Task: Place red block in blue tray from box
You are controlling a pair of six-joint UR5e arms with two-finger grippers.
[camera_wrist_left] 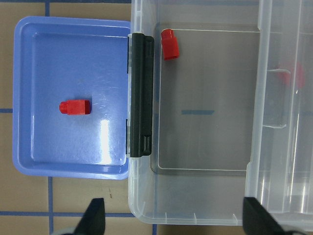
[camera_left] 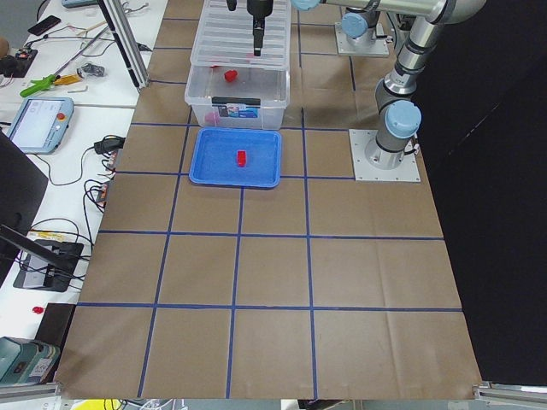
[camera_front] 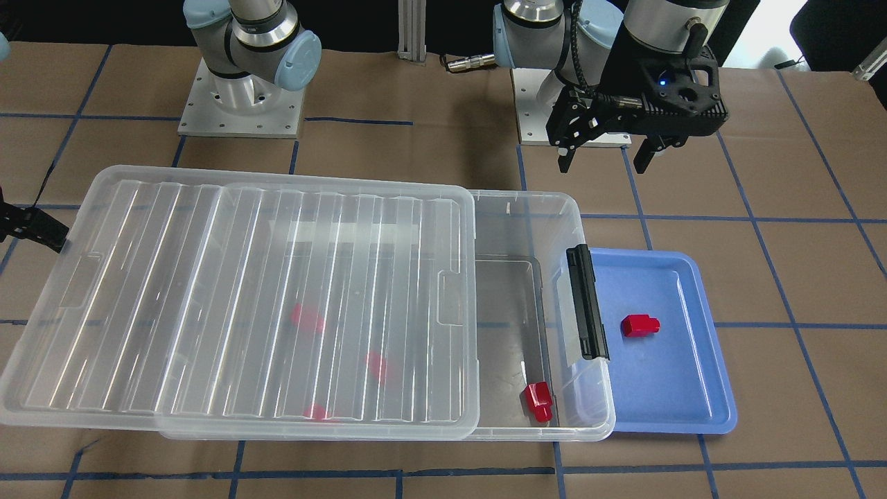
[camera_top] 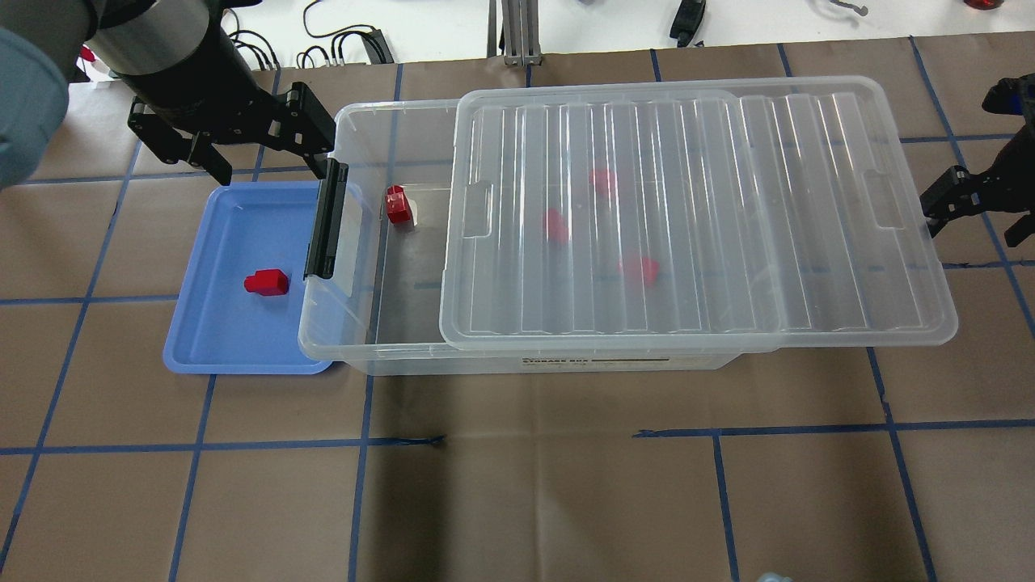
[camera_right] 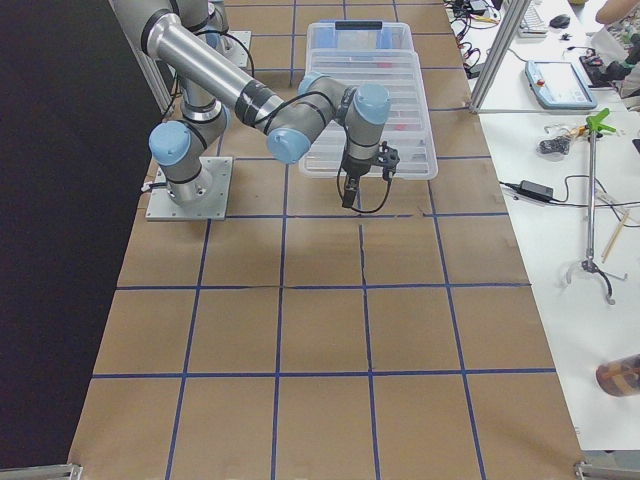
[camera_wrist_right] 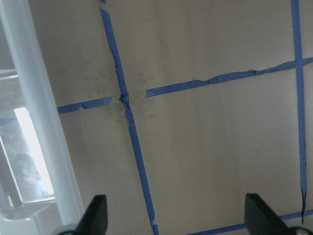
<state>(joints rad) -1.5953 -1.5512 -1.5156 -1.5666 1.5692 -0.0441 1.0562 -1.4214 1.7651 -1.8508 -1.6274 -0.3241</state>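
One red block [camera_front: 639,325] lies on its side in the blue tray [camera_front: 707,374], also seen overhead [camera_top: 267,282]. Another red block [camera_front: 538,401] lies in the uncovered end of the clear box [camera_front: 593,423], near its black latch [camera_front: 587,303]. Three more red blocks [camera_front: 307,317] show blurred under the ribbed lid [camera_front: 208,229], which is slid toward my right. My left gripper [camera_front: 603,165] is open and empty, held high over the box's latch end. My right gripper [camera_top: 974,218] is open and empty beside the lid's far end.
The tray touches the box's latch end. The table is brown paper with a blue tape grid [camera_top: 534,436]. The two arm bases [camera_front: 239,104] stand behind the box. Operator desks with cables show in the side views.
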